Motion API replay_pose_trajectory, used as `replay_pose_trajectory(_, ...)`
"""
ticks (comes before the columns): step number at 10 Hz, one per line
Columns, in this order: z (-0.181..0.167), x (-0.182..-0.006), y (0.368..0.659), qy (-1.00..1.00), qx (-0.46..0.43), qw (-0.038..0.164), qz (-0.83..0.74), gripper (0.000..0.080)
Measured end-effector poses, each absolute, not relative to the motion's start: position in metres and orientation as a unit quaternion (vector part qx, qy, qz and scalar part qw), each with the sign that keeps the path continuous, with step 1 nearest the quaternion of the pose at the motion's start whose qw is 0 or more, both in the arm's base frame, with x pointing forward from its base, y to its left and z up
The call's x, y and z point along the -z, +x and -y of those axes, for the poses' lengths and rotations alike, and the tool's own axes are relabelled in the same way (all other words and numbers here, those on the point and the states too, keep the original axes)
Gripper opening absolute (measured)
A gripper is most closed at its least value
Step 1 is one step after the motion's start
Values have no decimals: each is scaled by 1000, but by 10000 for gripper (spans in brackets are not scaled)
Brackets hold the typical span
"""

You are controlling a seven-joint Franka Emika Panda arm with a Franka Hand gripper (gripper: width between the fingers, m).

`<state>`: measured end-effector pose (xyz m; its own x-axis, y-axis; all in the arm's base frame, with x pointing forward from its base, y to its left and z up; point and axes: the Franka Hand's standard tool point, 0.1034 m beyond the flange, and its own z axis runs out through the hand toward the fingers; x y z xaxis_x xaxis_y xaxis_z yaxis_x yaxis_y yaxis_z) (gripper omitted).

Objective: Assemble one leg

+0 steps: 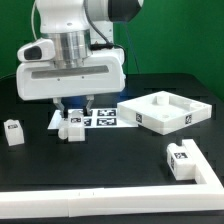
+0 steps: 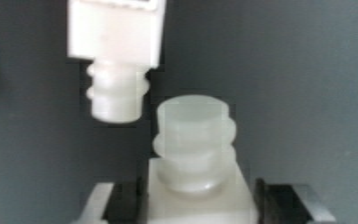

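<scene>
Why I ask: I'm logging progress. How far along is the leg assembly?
Done: nothing fitted; the tray-like piece shows no leg attached. In hand: one leg sits between the fingers of the gripper, grip unclear. Left: carrying it to the tray-like piece and fitting it; the other legs lie loose on the table.

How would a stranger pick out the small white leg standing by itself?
Start at the big white tray on the exterior view's right and cross the black table past the arm. The lone leg stands at that view's far left, with nothing beside it, unlike the other leg under the pincer.
</scene>
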<state>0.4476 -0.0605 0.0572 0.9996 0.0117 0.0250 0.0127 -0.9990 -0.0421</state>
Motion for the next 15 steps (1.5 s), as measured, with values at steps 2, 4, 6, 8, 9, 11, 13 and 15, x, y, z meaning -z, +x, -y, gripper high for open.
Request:
replay_pose_trajectory(2, 83, -65, 440, -999, 11, 19, 23, 282)
replay_pose_trajectory(4, 108, -72, 417, -999, 23, 10, 35, 282)
replay_pose_trajectory(6, 105, -70, 418, -999, 19, 11, 34, 282)
replay_pose_trajectory(8, 107, -68, 416, -999, 17, 12, 28, 282)
replay_pose_trajectory(9, 114, -62, 410, -1000, 11, 14, 14, 282)
replay_pose_trajectory(11, 134, -56, 383, -1000, 7, 8, 27, 282)
replay_pose_trajectory(13, 146, -43, 351, -1000, 0, 2, 20, 282)
replay_pose_trajectory(15, 153, -35, 340, -1000, -9, 2, 13, 284)
